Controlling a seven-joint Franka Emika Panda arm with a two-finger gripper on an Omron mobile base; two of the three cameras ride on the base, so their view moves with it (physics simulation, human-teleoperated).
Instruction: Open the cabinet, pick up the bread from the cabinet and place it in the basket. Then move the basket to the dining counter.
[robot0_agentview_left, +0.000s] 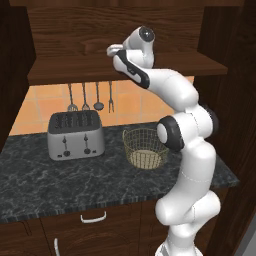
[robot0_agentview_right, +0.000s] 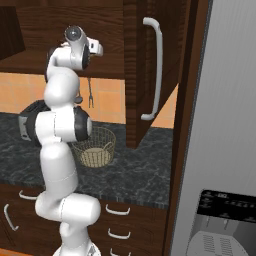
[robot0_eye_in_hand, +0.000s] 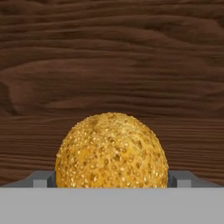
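claw (robot0_eye_in_hand: 112, 181): spread wide, astride bread (robot0_eye_in_hand: 112, 151) | cabinet (robot0_agentview_right: 145, 75): door open

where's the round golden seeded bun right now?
In the hand view, the round golden seeded bun sits low and centred on the dark wooden cabinet floor, straight ahead between the open gripper fingertips, wood back panel behind it.
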